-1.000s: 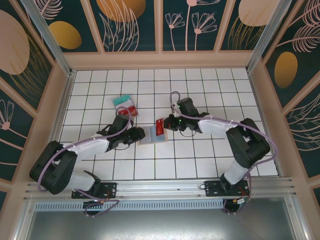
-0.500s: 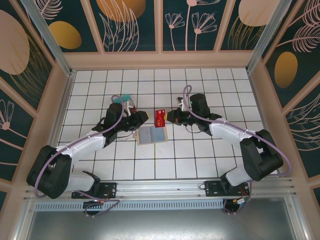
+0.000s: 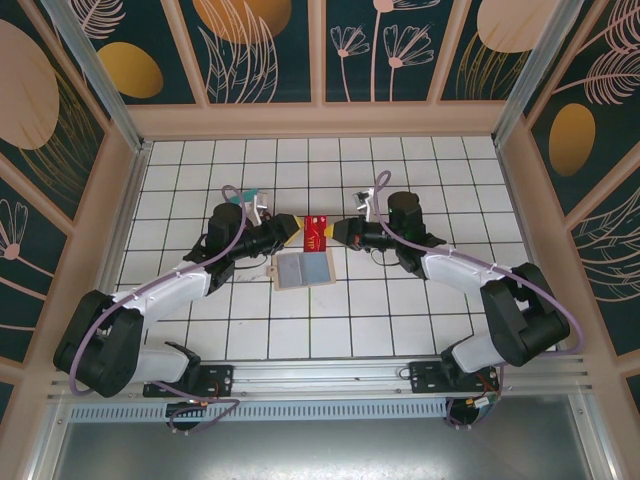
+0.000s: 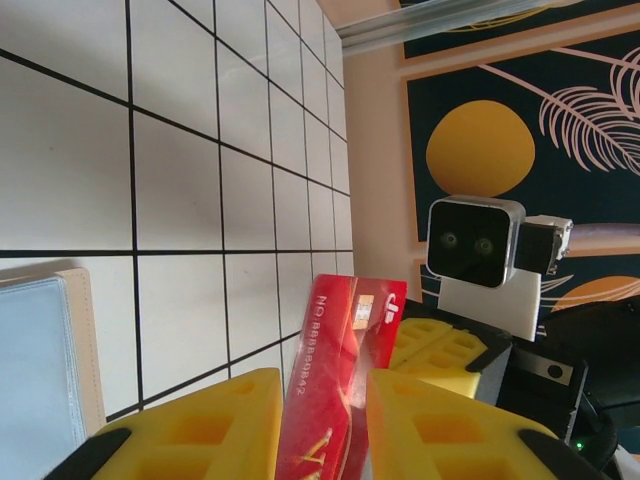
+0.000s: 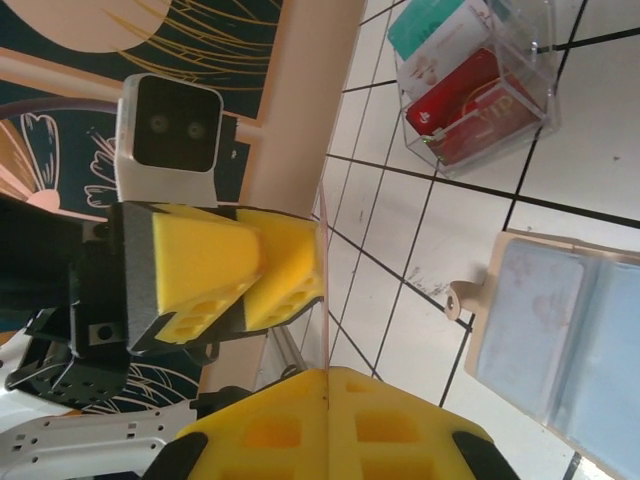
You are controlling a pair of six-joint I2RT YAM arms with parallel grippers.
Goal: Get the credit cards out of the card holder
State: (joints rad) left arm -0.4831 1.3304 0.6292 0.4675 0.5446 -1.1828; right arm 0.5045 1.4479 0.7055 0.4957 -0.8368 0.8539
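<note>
A red credit card (image 3: 316, 232) hangs above the table between my two grippers. My right gripper (image 3: 339, 232) is shut on its right end; the right wrist view has the card edge-on (image 5: 323, 280) in the shut pads (image 5: 325, 375). My left gripper (image 3: 291, 230) stands open with the card's other end (image 4: 345, 370) between its yellow fingers (image 4: 200, 430). The tan card holder (image 3: 302, 268) lies open and flat just below, its blue-grey panels up (image 5: 560, 330), (image 4: 35, 370). No gripper touches it.
A clear plastic tray (image 5: 480, 80) holding a teal card (image 5: 435, 30) and a red card (image 5: 470, 105) sits behind my left arm (image 3: 250, 203). White tiled floor surrounds the holder; wooden walls ring the table.
My right gripper pulled the red card out of the holder and lifted it. My left gripper let go of the holder, rose, and closed in on the card's free end.
</note>
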